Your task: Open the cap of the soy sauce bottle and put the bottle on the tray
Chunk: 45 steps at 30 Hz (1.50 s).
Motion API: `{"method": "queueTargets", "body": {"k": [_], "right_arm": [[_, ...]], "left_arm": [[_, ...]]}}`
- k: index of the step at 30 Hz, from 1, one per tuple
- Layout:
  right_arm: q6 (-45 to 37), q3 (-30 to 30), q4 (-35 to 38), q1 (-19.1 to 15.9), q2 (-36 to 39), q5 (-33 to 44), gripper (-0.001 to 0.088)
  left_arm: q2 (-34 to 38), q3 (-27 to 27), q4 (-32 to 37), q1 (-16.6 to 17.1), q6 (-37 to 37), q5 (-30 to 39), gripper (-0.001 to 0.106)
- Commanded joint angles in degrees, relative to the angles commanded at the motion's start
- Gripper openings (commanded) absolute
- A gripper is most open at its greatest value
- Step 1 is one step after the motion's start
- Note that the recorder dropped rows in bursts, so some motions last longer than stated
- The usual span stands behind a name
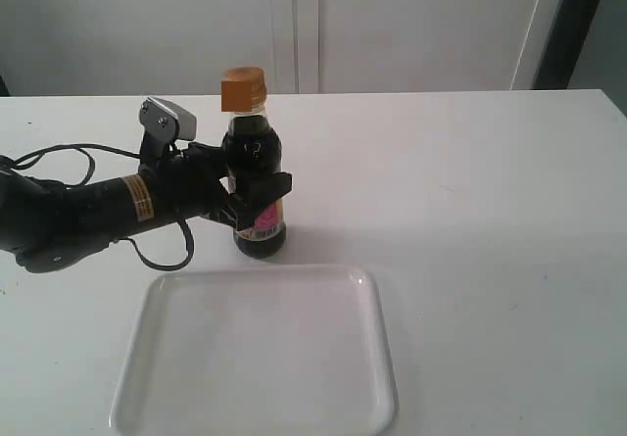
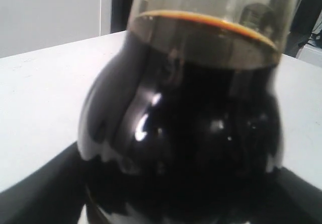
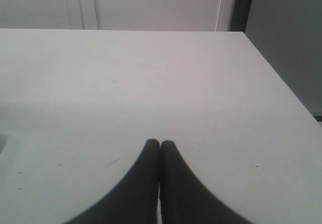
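The soy sauce bottle (image 1: 253,152) stands upright on the white table just behind the tray (image 1: 257,272). Its golden-orange cap (image 1: 243,88) sits down on the neck. My left gripper (image 1: 257,197) comes in from the left and is shut on the bottle's lower body, at the label. In the left wrist view the dark bottle (image 2: 191,133) fills the frame, with the black fingers (image 2: 35,199) at its sides. My right gripper (image 3: 160,144) is shut on nothing, well above bare table; it is out of the exterior view.
The left arm and its cable (image 1: 69,152) lie across the table's left side. The table's far edge (image 1: 441,92) meets a white wall, and its right edge (image 3: 282,78) drops off beside a dark post.
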Motion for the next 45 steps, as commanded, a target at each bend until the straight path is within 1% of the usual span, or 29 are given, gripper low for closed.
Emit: {"method": "queueTargets", "body": {"k": [1, 2, 5, 7, 8, 11, 12, 13, 14, 15, 19, 22, 24, 28, 30, 35, 36, 37, 38, 40, 45], "right_arm": [[0.0, 0.0, 0.0, 0.0, 0.0, 0.0, 0.0], [0.0, 0.0, 0.0, 0.0, 0.0, 0.0, 0.0], [0.0, 0.0, 0.0, 0.0, 0.0, 0.0, 0.0], [0.0, 0.0, 0.0, 0.0, 0.0, -1.0, 0.0], [0.5, 0.0, 1.1, 0.0, 0.0, -2.3, 0.0], [4.4, 0.0, 7.7, 0.0, 0.0, -6.4, 0.0], [6.2, 0.0, 12.8, 0.0, 0.0, -9.4, 0.0], [6.9, 0.0, 15.7, 0.0, 0.0, -11.2, 0.0], [7.0, 0.0, 21.6, 0.0, 0.0, -14.5, 0.0], [7.0, 0.0, 23.4, 0.0, 0.0, -16.2, 0.0], [8.0, 0.0, 25.2, 0.0, 0.0, -22.7, 0.0], [6.5, 0.0, 23.3, 0.0, 0.0, -28.4, 0.0], [4.8, -1.9, 20.7, 0.0, 0.0, -27.9, 0.0], [3.6, -6.9, 19.2, 0.0, 0.7, -26.2, 0.0], [3.3, -11.0, 15.1, 0.0, 6.1, -24.5, 0.0], [2.8, -17.9, 10.0, 0.2, 17.1, -23.5, 0.0], [2.8, -19.8, 9.0, 0.4, 20.8, -21.3, 0.0], [2.8, -20.8, 9.0, 0.7, 22.8, -19.7, 0.0], [2.5, -22.5, 8.9, 1.6, 26.2, -17.5, 0.0], [0.9, -24.1, 8.9, 3.1, 29.7, -15.6, 0.0], [-1.3, -26.6, 8.9, 6.9, 37.1, -14.2, 0.0]], "left_arm": [[0.0, 0.0, 0.0, 0.0, 0.0, 0.1, 0.052], [0.0, 0.0, 0.1, 0.0, 0.0, 0.5, 0.041], [0.0, 0.0, 0.1, 0.0, 0.0, 0.5, 0.017], [0.0, 0.0, 0.2, 0.0, 0.0, 0.5, 0.003], [0.0, 0.0, 0.2, 0.0, 0.2, 0.5, 0.0], [0.0, 0.0, 0.2, 0.0, 0.4, 0.5, 0.0], [0.0, 0.0, 0.4, 0.0, 0.4, 0.5, 0.0], [0.0, 0.0, 0.5, 0.0, 0.4, 0.5, 0.0], [0.0, 0.0, 0.6, 0.0, 1.0, 0.4, 0.0], [0.0, 0.0, 0.6, 0.0, 1.1, 0.4, 0.0], [0.0, 0.0, 0.8, 0.0, 1.3, 0.4, 0.0], [0.0, 0.0, 1.9, 0.0, 1.3, 0.4, 0.0], [0.0, 0.0, 2.1, 0.0, 1.3, 0.4, 0.0], [0.0, 0.0, 2.1, 0.0, 1.3, 0.4, 0.0], [0.0, 0.0, 2.4, 0.0, 1.3, 0.5, 0.0], [0.0, 0.0, 2.8, 0.0, 1.3, 0.4, 0.0], [0.0, 0.0, 3.5, 0.0, 1.9, 0.4, 0.0], [0.0, 0.0, 3.9, 0.0, 2.5, 0.4, 0.0], [0.0, 0.0, 4.8, 0.0, 2.6, 0.4, 0.0], [0.0, 0.0, 4.9, 0.0, 2.8, 0.5, 0.0], [0.0, 0.0, 4.9, 0.0, 2.8, 0.5, 0.0]]}}
